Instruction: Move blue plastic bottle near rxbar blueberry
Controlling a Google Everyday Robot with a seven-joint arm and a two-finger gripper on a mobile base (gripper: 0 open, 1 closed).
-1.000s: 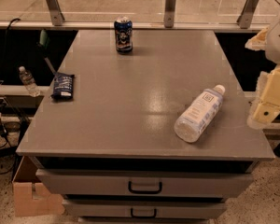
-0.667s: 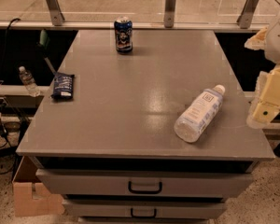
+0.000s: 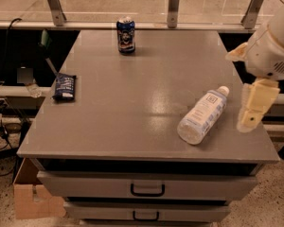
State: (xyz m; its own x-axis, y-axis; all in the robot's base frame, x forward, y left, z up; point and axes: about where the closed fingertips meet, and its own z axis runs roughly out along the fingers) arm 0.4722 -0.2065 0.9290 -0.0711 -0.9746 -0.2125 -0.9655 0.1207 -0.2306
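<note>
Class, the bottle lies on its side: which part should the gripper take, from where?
Grip the bottle at its labelled middle, from above, across its width: it lies flat, cap pointing far-right, round sides exposed. The gripper hangs right of it.

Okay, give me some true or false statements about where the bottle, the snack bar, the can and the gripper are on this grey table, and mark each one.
1. The blue plastic bottle stands upright. False: it lies on its side, with its cap pointing toward the far right.
2. The rxbar blueberry lies at the table's left edge. True.
3. The gripper holds the bottle. False: it hangs by the table's right edge, apart from the bottle.
4. The dark blue can stands upright near the far edge. True.
5. The bottle lies right beside the rxbar. False: they are on opposite sides of the table.
</note>
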